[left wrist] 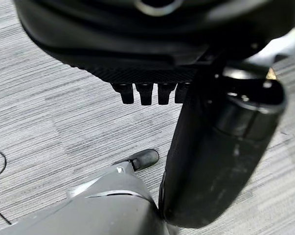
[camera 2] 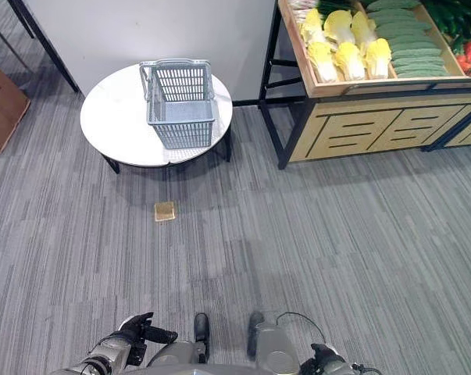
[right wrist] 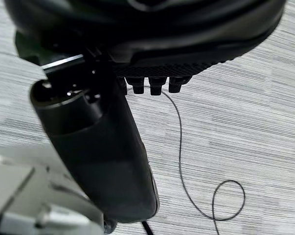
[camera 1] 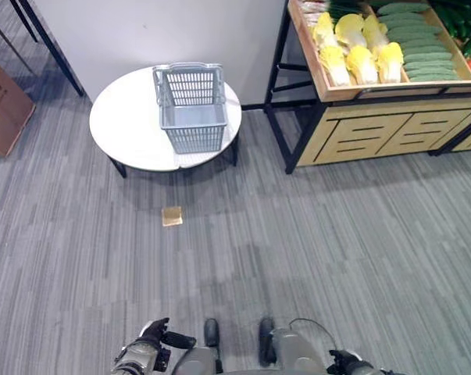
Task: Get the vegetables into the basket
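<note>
Left hand and right hand hang low at the robot's sides, well apart from everything, fingers spread open in the wrist views and grasping nothing. Vegetables: pale yellow cabbages and dark green cucumbers lie in a wooden display crate to the right; grey slatted basket stands upright on a round white table, a small tan object on the carpet before it. Risk, as judged: stand and table lie apart, so a loosely gripped, smooth cabbage could slip mid-carry, or a clumsy drop tip the light basket.
</note>
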Controlling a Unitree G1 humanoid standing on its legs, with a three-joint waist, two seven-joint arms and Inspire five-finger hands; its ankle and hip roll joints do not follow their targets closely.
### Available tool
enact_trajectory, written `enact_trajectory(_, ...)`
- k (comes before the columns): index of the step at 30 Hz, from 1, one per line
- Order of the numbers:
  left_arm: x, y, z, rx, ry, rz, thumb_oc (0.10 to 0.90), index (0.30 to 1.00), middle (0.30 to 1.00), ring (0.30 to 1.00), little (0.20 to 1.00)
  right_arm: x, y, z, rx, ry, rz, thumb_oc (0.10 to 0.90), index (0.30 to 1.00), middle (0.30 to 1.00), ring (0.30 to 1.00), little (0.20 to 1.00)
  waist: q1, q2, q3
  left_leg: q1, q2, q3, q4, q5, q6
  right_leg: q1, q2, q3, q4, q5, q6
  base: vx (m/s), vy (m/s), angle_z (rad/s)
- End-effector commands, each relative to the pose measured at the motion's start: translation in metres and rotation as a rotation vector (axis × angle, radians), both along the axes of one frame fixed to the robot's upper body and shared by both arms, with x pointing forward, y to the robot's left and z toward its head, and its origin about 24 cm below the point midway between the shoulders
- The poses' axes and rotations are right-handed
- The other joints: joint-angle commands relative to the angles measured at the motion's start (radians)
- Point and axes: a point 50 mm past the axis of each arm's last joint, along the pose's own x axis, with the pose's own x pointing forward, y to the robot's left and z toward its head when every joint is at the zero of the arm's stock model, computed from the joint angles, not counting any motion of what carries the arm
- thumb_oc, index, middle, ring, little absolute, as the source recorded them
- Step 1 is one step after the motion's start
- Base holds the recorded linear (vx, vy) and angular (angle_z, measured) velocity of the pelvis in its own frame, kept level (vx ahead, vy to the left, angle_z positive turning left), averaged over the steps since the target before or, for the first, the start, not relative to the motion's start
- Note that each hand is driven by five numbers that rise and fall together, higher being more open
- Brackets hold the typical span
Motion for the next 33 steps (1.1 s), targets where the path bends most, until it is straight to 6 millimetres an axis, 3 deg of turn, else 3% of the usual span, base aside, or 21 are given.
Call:
enact_trajectory(1,-0.038,0.018,-0.007,0.061,0.138,-0.004,0.9,1.0,1.0,1.0,1.0,0.013,-0.01,0.005,-0.029,-0.048,-0.029,0.9,1.0,1.0,1.0,1.0,-0.03,-0.049,0.021,0.128,-0.081,-0.041,0.001,-0.117,-0.047,-0.077,-0.026,0.075,-0.147,0.317,0.056,0.21,-0.077,0.23)
enact_trajectory(3,-0.038,0.018,-0.007,0.061,0.139,-0.004,0.9,1.0,1.0,1.0,1.0,0.013,-0.01,0.005,-0.029,-0.048,-0.029,0.9,1.0,1.0,1.0,1.0,-0.029,-0.045,0.022,0.13,-0.078,-0.041,0.001,-0.12,-0.048,-0.074,-0.023,0.074,-0.15,0.318,0.055,0.16,-0.024,0.35)
enact_trajectory(4,-0.038,0.019,-0.007,0.065,0.139,-0.002,0.9,1.0,1.0,1.0,1.0,0.011,-0.007,0.004,-0.023,-0.041,-0.023,0.9,1.0,1.0,1.0,1.0,-0.051,-0.044,0.021,0.165,-0.071,-0.067,0.001,-0.146,-0.052,-0.118,-0.005,0.07,-0.239,0.349,0.069,0.29,-0.031,0.79)
enact_trajectory(5,-0.038,0.019,-0.007,0.066,0.142,-0.002,0.9,1.0,1.0,1.0,1.0,0.01,-0.007,0.004,-0.022,-0.037,-0.026,0.9,1.0,1.0,1.0,1.0,-0.054,-0.045,0.02,0.177,-0.074,-0.075,0.001,-0.152,-0.051,-0.119,-0.002,0.05,-0.251,0.354,0.07,0.29,-0.031,0.92)
enact_trajectory(7,-0.04,0.019,-0.008,0.062,0.149,0.003,0.9,1.0,1.0,1.0,1.0,0.009,-0.008,0.004,-0.026,-0.038,-0.022,0.9,1.0,1.0,1.0,1.0,-0.065,-0.049,0.013,0.204,-0.084,-0.094,0.001,-0.164,-0.05,-0.132,0.012,0.011,-0.263,0.364,0.069,0.17,-0.013,0.5)
enact_trajectory(12,-0.042,0.014,-0.009,0.053,0.17,-0.024,0.9,1.0,1.0,1.0,1.0,-0.002,-0.015,0.004,-0.033,-0.01,-0.032,0.9,1.0,1.0,1.0,1.0,-0.1,-0.035,-0.013,0.284,-0.074,-0.146,0.001,-0.2,-0.057,-0.138,0.033,0.014,-0.218,0.363,0.042,0.3,-0.06,0.21)
enact_trajectory(15,-0.041,0.009,-0.01,0.041,0.17,-0.031,0.9,1.0,1.0,1.0,1.0,-0.005,-0.02,0.004,-0.044,0.002,-0.023,0.9,1.0,1.0,1.0,1.0,-0.116,-0.01,-0.038,0.309,-0.043,-0.175,0.007,-0.175,-0.071,-0.127,0.055,-0.009,-0.194,0.343,0.015,0.28,-0.129,0.31)
enact_trajectory(20,-0.035,0.002,-0.011,0.039,0.166,-0.072,0.9,1.0,1.0,1.0,1.0,-0.014,-0.028,0.005,-0.057,0.017,-0.054,0.9,1.0,1.0,1.0,1.0,-0.146,0.03,-0.064,0.312,0.014,-0.19,0.097,-0.084,-0.142,-0.103,0.099,-0.069,-0.116,0.238,-0.041,0.31,-0.168,0.59)
enact_trajectory(24,-0.027,0.0,-0.009,0.04,0.141,-0.089,0.9,1.0,1.0,1.0,1.0,-0.011,-0.031,0.007,-0.066,0.006,-0.055,0.9,1.0,1.0,1.0,1.0,-0.152,0.039,-0.057,0.271,0.03,-0.184,0.183,-0.009,-0.181,-0.077,0.121,-0.073,-0.116,0.2,-0.065,0.17,-0.134,0.24)
enact_trajectory(27,-0.021,0.0,-0.007,0.038,0.121,-0.086,0.9,1.0,1.0,1.0,1.0,-0.008,-0.034,0.008,-0.072,0.0,-0.053,0.9,1.0,1.0,1.0,1.0,-0.145,0.034,-0.041,0.208,0.029,-0.15,0.291,0.074,-0.217,-0.033,0.132,-0.069,-0.118,0.167,-0.089,0.18,-0.141,0.07)
enact_trajectory(30,-0.023,0.001,-0.007,0.033,0.125,-0.073,0.9,1.0,1.0,1.0,1.0,-0.007,-0.034,0.009,-0.071,-0.002,-0.051,0.9,1.0,1.0,1.0,1.0,-0.139,0.024,-0.032,0.179,0.04,-0.105,0.367,0.119,-0.236,-0.004,0.133,-0.075,-0.119,0.146,-0.102,0.17,-0.138,0.06)
enact_trajectory(31,-0.022,0.0,-0.007,0.014,0.119,-0.054,0.9,1.0,1.0,1.0,1.0,-0.008,-0.037,0.009,-0.078,0.001,-0.055,0.9,1.0,1.0,1.0,1.0,-0.131,0.008,-0.025,0.123,0.071,-0.033,0.404,0.143,-0.213,0.041,0.127,-0.064,-0.132,0.129,-0.109,0.24,-0.148,0.1)
enact_trajectory(33,-0.021,-0.001,-0.008,-0.019,0.116,-0.032,0.9,1.0,1.0,1.0,1.0,-0.01,-0.04,0.01,-0.081,0.009,-0.072,0.9,1.0,1.0,1.0,1.0,-0.112,-0.006,-0.017,0.056,0.067,-0.004,0.411,0.121,-0.188,0.086,0.119,-0.042,-0.157,0.12,-0.112,0.2,-0.095,-0.03)
